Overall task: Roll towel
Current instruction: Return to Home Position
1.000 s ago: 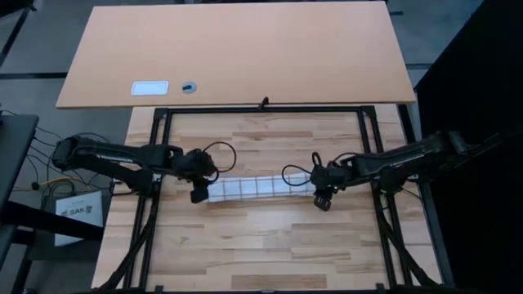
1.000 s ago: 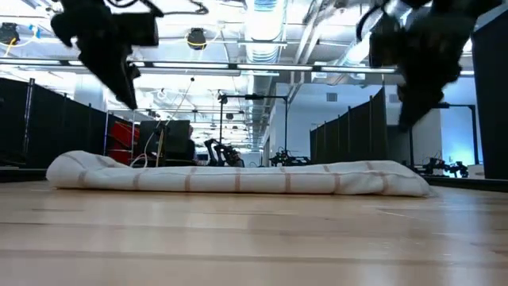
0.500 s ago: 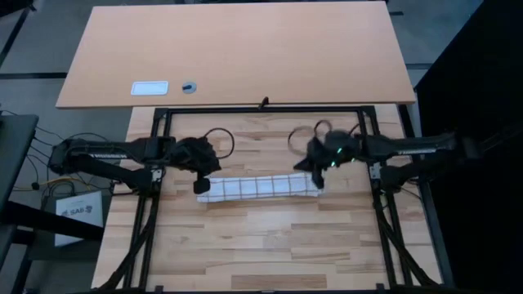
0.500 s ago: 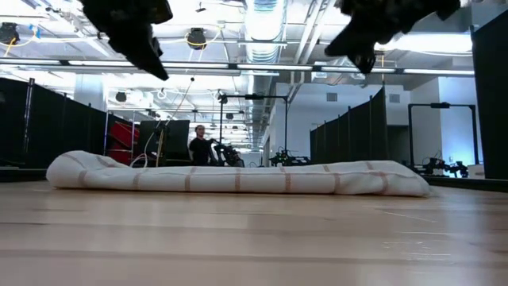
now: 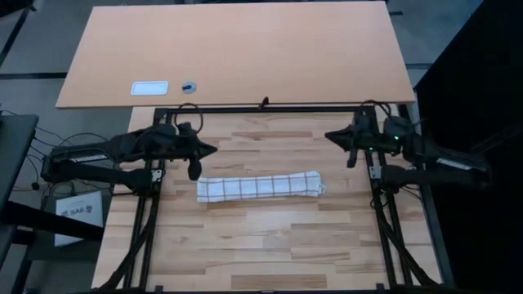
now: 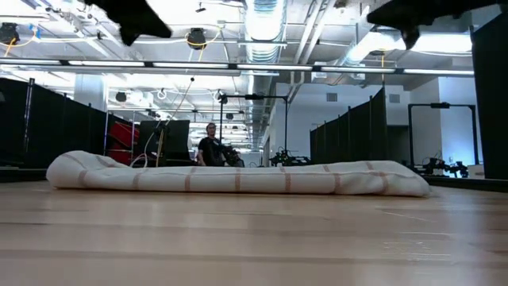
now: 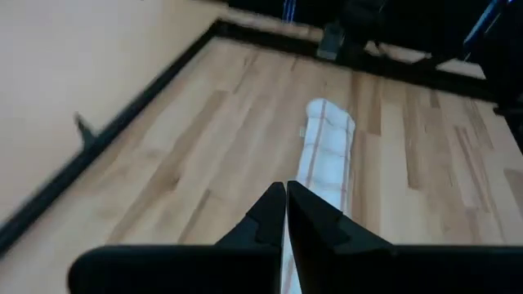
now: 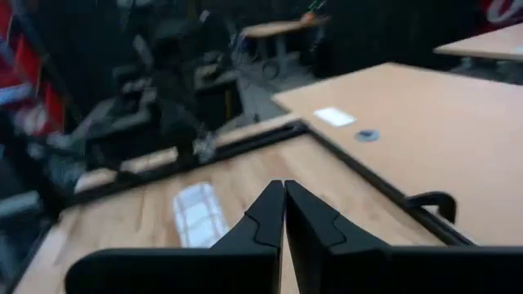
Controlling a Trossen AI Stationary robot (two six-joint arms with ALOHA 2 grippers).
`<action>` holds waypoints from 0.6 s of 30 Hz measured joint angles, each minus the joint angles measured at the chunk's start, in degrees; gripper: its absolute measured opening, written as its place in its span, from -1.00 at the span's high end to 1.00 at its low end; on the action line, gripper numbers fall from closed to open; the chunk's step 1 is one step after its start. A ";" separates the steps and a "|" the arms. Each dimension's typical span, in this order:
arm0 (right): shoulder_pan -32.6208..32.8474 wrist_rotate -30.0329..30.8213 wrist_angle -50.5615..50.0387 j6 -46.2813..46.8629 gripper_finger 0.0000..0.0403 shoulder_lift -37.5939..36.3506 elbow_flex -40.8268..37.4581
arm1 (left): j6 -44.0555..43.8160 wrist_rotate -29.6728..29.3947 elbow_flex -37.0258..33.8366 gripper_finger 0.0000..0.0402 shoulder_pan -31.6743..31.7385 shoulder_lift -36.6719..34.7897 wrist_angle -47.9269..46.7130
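The towel, white with thin reddish-brown grid lines, lies rolled into a long, flat roll across the wooden table, resting on its underside. It also shows in the low view and in both wrist views. My left gripper is shut, up in the air beyond the roll's left end. My right gripper is shut too, raised beyond the roll's right end. Neither touches the towel. In the wrist views each pair of fingers is pressed together with nothing between.
A black frame rail runs round the work surface. Beyond it is a larger tan tabletop with a white card and a small round thing. Far behind, in the room, a person shows.
Both grippers have risen from the towel's two ends and drawn back toward the table's far edge, now pointing inward. The rolled towel has stayed where it lay.
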 joint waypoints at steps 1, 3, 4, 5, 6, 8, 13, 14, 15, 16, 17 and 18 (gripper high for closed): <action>-0.19 1.09 0.41 1.34 1.00 -1.58 -0.89 | -0.79 -0.36 -0.05 1.00 0.01 -0.87 -1.60; -0.45 1.47 -0.45 4.59 1.00 -4.58 -2.54 | -1.12 -2.23 0.02 1.00 0.00 -2.62 -4.92; -0.60 1.46 -1.72 6.33 1.00 -5.73 -2.88 | -1.98 -2.83 0.02 1.00 0.00 -3.18 -7.58; -0.56 1.46 -2.49 7.84 1.00 -6.66 -2.92 | -3.95 -2.81 -0.03 1.00 0.00 -3.64 -9.43; -0.57 1.44 -3.31 9.41 1.00 -7.37 -2.92 | -6.30 -2.27 -0.03 1.00 -0.13 -4.01 -10.77; -1.08 1.45 -3.91 12.68 1.00 -8.27 -2.96 | -4.73 -1.97 -1.09 1.00 -0.87 -4.60 -13.16; -0.17 1.37 4.18 7.91 1.00 -11.82 -7.09 | -4.41 0.05 -12.33 1.00 -2.77 -6.78 2.39; 0.12 1.38 6.90 7.55 1.00 -12.71 -8.77 | -3.98 3.10 -15.28 1.00 -3.35 -7.73 8.17; 0.39 1.40 9.42 7.39 1.00 -13.72 -10.50 | -3.23 5.80 -18.06 1.00 -3.84 -8.48 13.95; 0.62 1.38 10.87 7.35 1.00 -14.81 -12.18 | -2.74 7.88 -20.72 1.00 -4.31 -9.08 19.20; 0.74 1.35 11.74 7.44 1.00 -15.84 -13.68 | -2.89 8.41 -23.15 1.00 -4.56 -9.86 22.89; 0.66 1.18 12.73 8.01 1.00 -16.95 -15.19 | -3.51 8.32 -25.35 1.00 -4.86 -10.72 25.30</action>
